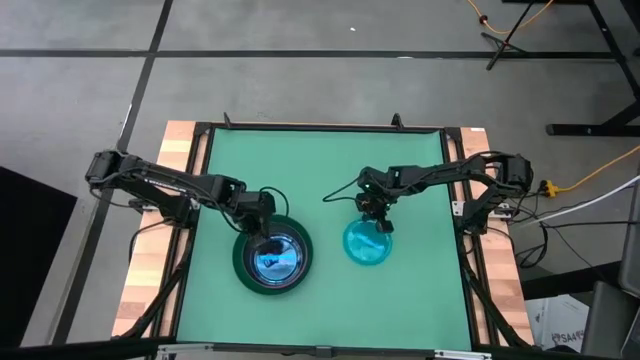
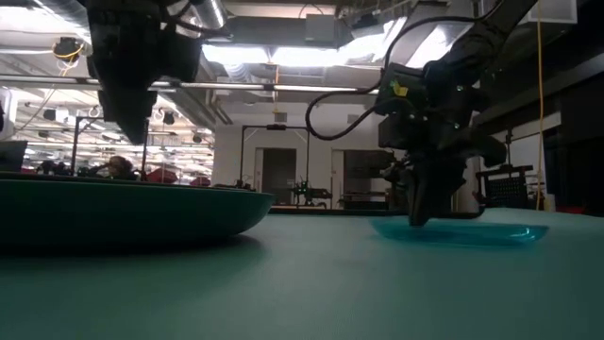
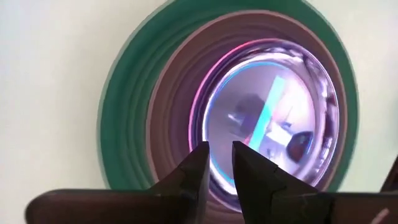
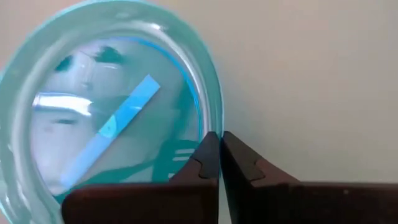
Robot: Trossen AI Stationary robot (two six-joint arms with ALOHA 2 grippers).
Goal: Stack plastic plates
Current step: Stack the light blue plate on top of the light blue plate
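Translucent layers are blurring together in the stack [image 1: 272, 256], so its plate count is hard to make out; the left gripper [image 1: 262, 228] is hovering above its rim, fingers slightly apart. Farther right, the right gripper [image 1: 378, 224] is pinching the cyan plate [image 1: 367, 243] by its rim.

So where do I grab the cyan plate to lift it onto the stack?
Take the cyan plate by its thin raised rim, coming down from above at the far edge, one finger inside and one outside. It lies flat on the table, so only the rim offers a pinch. The right gripper is already shut on that far rim. The stack sits to its left.
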